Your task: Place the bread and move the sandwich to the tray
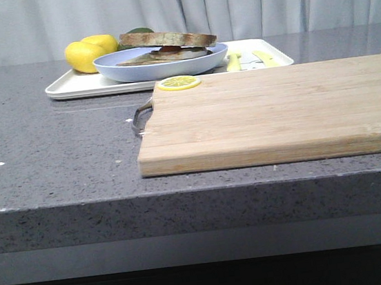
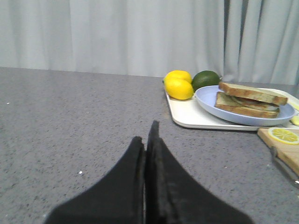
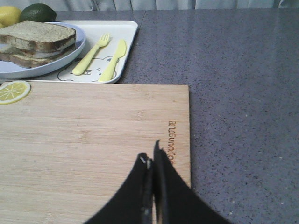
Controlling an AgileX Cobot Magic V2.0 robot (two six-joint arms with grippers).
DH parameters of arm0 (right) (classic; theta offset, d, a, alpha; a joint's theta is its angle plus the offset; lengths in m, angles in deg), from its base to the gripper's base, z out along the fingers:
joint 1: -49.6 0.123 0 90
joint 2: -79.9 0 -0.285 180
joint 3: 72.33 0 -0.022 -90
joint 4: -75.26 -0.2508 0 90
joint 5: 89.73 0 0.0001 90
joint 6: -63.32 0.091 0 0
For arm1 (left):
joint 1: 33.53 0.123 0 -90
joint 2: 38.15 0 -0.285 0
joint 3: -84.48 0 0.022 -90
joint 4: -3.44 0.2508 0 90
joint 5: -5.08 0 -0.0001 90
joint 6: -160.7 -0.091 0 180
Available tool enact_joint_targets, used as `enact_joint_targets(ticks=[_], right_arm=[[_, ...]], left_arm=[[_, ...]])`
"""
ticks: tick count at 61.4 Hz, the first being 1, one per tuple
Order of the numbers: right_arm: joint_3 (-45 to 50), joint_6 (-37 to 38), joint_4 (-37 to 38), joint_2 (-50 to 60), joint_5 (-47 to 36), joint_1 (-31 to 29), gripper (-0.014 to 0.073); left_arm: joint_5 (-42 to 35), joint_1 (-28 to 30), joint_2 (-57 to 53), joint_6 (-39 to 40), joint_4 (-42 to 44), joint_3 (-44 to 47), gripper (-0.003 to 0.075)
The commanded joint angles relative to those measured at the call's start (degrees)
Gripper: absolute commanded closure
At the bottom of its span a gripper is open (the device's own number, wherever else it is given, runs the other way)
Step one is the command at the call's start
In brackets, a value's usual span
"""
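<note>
Sandwich (image 1: 168,46): two brown-crusted toast slices with a white filling showing between them, lying on a light blue round plate (image 1: 160,66); a reddish-orange spot is showing at the front edge in the front view. Plate is resting on the white rectangular tray (image 1: 73,89), which is sitting at the far side of the grey speckled desk (image 1: 53,159). Two yellow lemons (image 1: 89,53) and a dark green avocado (image 2: 206,78) are sitting on the tray's far left corner, behind the plate. Pale yellow plastic fork (image 3: 91,54) and knife (image 3: 112,60) are lying side by side on the tray's right part, over faint cartoon markings. Wooden cutting board (image 1: 270,115) is lying flat on the desk in front of the tray, its far edge just beside the tray's near rim; a metal handle (image 1: 141,117) is sticking out from its left end, and small lettering is burned in near its right edge. Lemon slice (image 1: 179,83) is lying on the board's far left corner. Left gripper (image 2: 146,140): black fingers pressed together, holding nothing, hovering above bare desk to the left of the tray. Right gripper (image 3: 152,161): black fingers closed against each other, empty, hanging above the board's right portion near the lettering.
</note>
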Motion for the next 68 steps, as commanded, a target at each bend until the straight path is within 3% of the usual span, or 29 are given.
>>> enact_joint_targets(ticks=[1,15,27,68], right_arm=[[-1.5,0.2,0.1,-0.1,-4.3,0.0,0.0654],[-1.5,0.2,0.1,-0.1,-4.1,0.0,0.0654],[-1.5,0.2,0.1,-0.1,-4.1,0.0,0.0654],[-1.5,0.2,0.1,-0.1,-4.1,0.0,0.0654]], left_arm=[[-4.7,2.3,-2.8,0.3,-0.6,1.7,0.0741],[-8.0,4.1,-4.9,0.3,-0.6,9.6,0.0741],[-17.2,4.1,-4.9,0.3,-0.6,16.6,0.0741],[-15.1,4.1,-4.9,0.3,-0.6,16.5,0.0741]])
